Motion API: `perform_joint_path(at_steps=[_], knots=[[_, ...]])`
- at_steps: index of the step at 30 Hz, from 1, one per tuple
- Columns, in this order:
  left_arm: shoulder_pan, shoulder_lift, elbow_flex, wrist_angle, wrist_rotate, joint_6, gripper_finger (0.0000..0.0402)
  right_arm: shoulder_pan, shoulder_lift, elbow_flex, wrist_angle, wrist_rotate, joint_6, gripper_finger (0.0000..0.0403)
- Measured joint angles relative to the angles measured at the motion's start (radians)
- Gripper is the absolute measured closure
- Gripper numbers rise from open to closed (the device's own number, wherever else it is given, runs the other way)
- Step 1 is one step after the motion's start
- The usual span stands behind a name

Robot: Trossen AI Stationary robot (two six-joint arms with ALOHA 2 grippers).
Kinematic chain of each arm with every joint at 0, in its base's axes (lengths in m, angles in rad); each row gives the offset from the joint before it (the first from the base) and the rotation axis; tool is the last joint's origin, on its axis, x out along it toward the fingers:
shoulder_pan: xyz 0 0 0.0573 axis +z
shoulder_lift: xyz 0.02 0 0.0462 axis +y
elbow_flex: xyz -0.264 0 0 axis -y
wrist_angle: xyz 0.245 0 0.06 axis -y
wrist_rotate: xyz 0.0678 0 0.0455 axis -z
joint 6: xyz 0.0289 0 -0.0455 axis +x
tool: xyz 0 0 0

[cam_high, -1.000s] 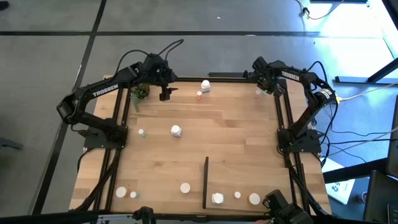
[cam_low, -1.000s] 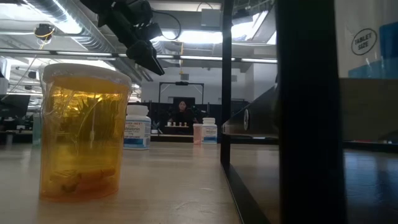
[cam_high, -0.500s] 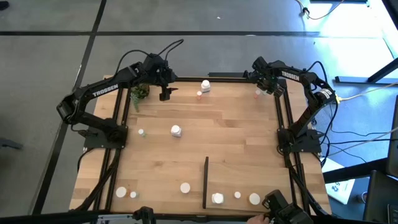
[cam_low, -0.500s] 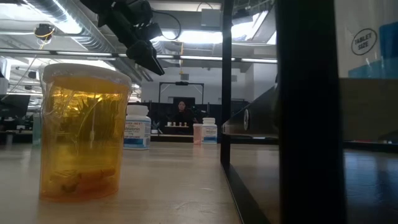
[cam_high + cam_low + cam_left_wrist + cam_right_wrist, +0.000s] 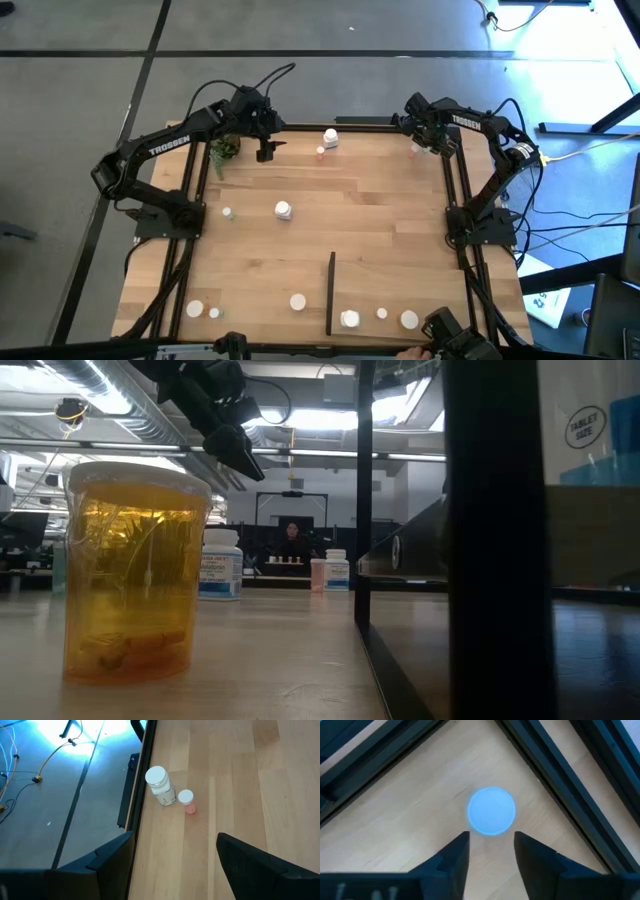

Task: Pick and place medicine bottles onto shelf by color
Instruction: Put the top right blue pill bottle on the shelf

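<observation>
Low view shows an amber bottle (image 5: 136, 570) with small bits at its bottom; right gripper (image 5: 490, 851) hangs spread above a white-capped bottle (image 5: 491, 811), left gripper (image 5: 172, 855) released.

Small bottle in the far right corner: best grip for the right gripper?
Probably straight down over the small bottle, fingers on opposite sides of its round body. It stands upright, cap up, and the frame rails box the corner, blocking side approaches. The right gripper hangs open above it.

"TROSSEN" on the left arm (image 5: 168, 145), the same on the right arm (image 5: 466, 122), perhaps "TABLET SIZE" on a round label (image 5: 587, 427)
</observation>
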Motion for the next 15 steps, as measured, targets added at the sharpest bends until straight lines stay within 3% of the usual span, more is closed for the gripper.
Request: perform_joint_path(at_steps=[8, 15], knots=[[0.000, 0.000, 0.000, 0.000, 0.000, 0.000, 0.0124, 0.000, 0.000, 0.000, -0.007, -0.009, 0.001, 0.0178], [0.000, 0.000, 0.000, 0.000, 0.000, 0.000, 0.0124, -0.001, -0.001, 0.000, -0.011, 0.006, 0.003, 0.0167]])
